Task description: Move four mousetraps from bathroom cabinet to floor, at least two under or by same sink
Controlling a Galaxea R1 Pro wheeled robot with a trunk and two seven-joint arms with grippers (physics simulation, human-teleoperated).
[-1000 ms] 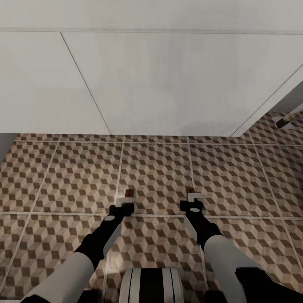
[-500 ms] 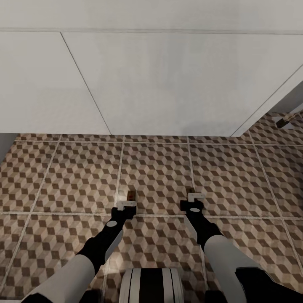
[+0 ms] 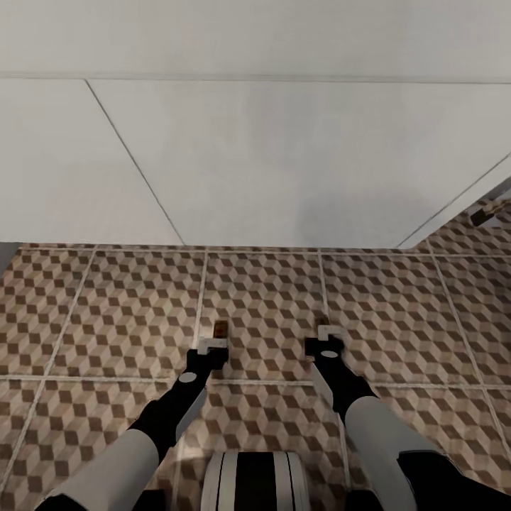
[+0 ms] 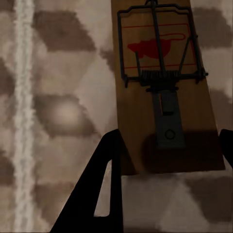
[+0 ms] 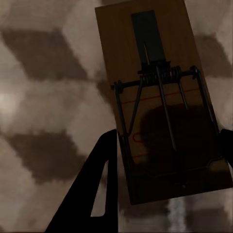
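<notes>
Two mousetraps, brown boards with dark wire, are down at the cube-patterned bathroom floor (image 3: 106,312) in front of the sink's white vanity box (image 3: 284,163). One mousetrap (image 3: 221,329) (image 4: 165,97) pokes out beyond my left gripper (image 3: 213,345) (image 4: 167,145), whose fingers press the long edges of its near end. Most of the other mousetrap (image 3: 323,325) (image 5: 160,111) is covered in the head view by my right gripper (image 3: 328,335) (image 5: 167,145), whose fingers clasp it about mid-length. Both boards lie flat, at or just above the tiles. The cabinet is out of view.
The vanity front runs across most of the head view a tile's length ahead of the grippers. At its right corner lies a small brown flat thing (image 3: 488,213), too small to tell what it is. Open tiles stretch left and right of both arms.
The left gripper and its mousetrap shifted slightly right and back. The vanity and floor then shifted in the head picture, so the vanity's lower edge and the grout lines sit lower. The right arm looks unchanged.
</notes>
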